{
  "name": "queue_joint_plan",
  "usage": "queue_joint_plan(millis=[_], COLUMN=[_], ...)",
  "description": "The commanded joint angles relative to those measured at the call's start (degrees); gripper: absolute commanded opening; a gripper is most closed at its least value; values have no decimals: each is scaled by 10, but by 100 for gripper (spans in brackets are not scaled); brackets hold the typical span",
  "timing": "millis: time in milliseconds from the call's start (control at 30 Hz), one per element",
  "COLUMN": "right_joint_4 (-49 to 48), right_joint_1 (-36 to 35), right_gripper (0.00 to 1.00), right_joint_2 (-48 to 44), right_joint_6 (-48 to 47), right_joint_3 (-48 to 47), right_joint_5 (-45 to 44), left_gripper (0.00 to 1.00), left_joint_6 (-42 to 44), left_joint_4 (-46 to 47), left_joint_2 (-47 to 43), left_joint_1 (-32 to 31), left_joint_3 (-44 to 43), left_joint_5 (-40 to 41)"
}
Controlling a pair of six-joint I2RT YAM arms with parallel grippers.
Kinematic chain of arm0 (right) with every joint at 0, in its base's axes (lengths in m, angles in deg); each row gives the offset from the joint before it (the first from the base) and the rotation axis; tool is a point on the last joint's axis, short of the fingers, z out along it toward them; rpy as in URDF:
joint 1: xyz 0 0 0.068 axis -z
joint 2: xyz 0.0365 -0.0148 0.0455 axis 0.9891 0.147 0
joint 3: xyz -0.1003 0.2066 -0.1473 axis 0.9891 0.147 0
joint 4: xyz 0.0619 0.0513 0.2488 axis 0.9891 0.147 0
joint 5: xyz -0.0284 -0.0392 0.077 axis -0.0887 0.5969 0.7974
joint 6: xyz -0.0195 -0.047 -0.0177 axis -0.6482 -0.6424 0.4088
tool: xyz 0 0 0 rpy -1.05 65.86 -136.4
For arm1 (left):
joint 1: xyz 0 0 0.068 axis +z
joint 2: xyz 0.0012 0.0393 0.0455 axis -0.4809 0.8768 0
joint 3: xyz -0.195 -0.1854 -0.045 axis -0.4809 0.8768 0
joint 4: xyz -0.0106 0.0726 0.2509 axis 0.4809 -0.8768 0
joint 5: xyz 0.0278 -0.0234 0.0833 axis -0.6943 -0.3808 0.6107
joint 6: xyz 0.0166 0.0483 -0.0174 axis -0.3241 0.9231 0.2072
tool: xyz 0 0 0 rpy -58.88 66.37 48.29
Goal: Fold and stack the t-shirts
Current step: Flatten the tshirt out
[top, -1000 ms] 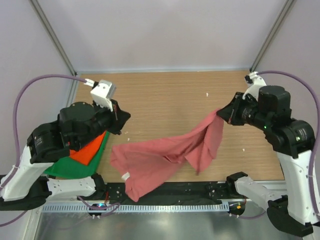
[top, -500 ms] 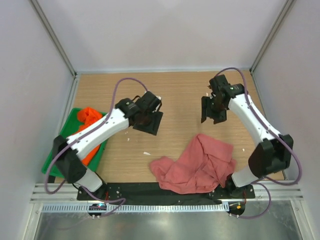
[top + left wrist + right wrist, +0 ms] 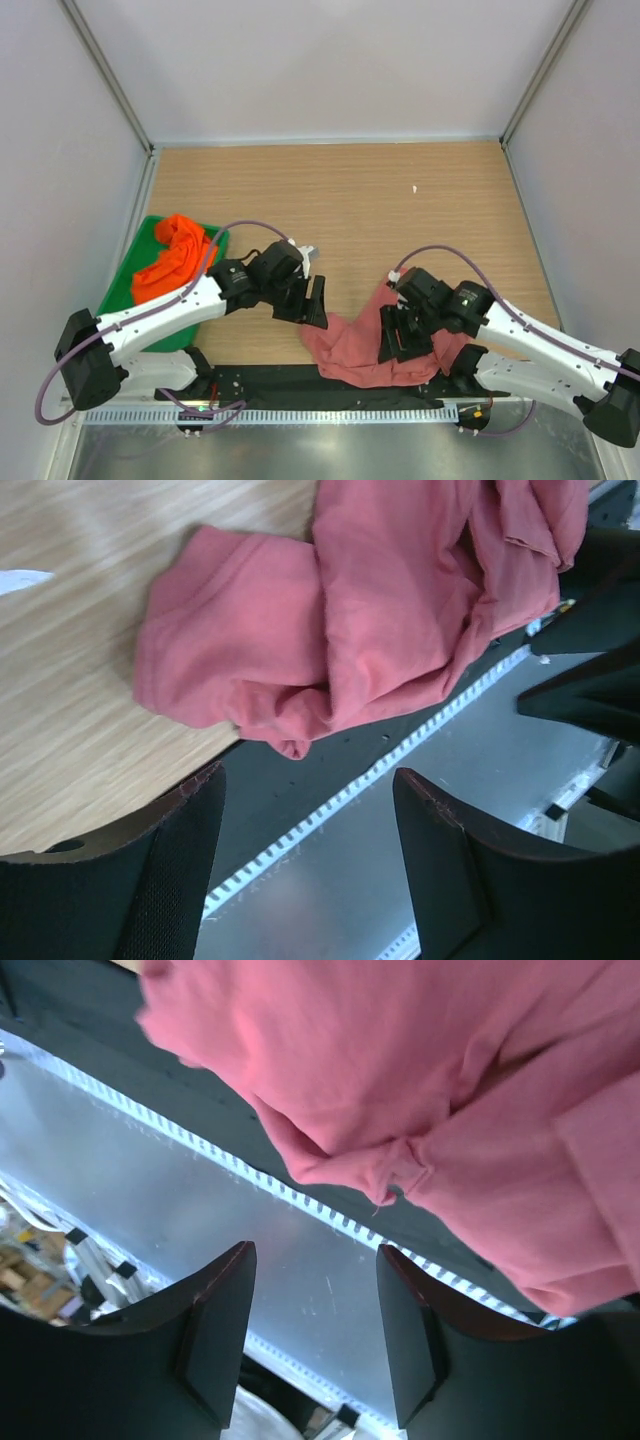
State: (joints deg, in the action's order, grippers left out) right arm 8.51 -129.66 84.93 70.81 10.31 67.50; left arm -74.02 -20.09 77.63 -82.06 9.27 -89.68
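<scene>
The dusty pink t-shirt [image 3: 352, 348] lies crumpled in a heap at the table's near edge, partly over the black strip. My left gripper [image 3: 312, 304] hovers just left of it, open and empty; in the left wrist view the pink t-shirt [image 3: 350, 610] lies beyond the left gripper [image 3: 310, 830]. My right gripper [image 3: 398, 336] is over the heap's right part, open with nothing between its fingers [image 3: 215, 1330]; the pink t-shirt [image 3: 450, 1090] fills the upper part of that view. The orange t-shirt [image 3: 170, 260] is bunched up in the green tray [image 3: 118, 292] at the left.
A black strip [image 3: 270, 380] and a slotted metal rail [image 3: 330, 414] run along the near edge under both grippers. A small white scrap [image 3: 414, 188] lies on the wooden table [image 3: 340, 200] at the back right. Walls enclose the table on three sides.
My right gripper let go of the pink t-shirt and both grippers opened. It dropped into a heap at the near edge, and both arms swung down low beside it.
</scene>
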Motion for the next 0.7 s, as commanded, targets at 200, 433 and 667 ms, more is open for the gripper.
queue_joint_plan(millis=[200, 433, 667], right_joint_4=[-100, -136, -134], right_joint_1=[-61, -61, -61], right_gripper=[50, 46, 17], right_joint_2=[-36, -54, -73], right_joint_6=[185, 214, 220], right_joint_3=[106, 137, 137], right_joint_5=[-56, -80, -97], left_gripper=[70, 61, 13], left_joint_6=[-12, -9, -6], left_joint_4=[106, 52, 48], left_joint_2=[133, 258, 298], left_joint_1=[-85, -121, -122], left_joint_3=[-65, -118, -125], left_joint_5=[-22, 22, -4])
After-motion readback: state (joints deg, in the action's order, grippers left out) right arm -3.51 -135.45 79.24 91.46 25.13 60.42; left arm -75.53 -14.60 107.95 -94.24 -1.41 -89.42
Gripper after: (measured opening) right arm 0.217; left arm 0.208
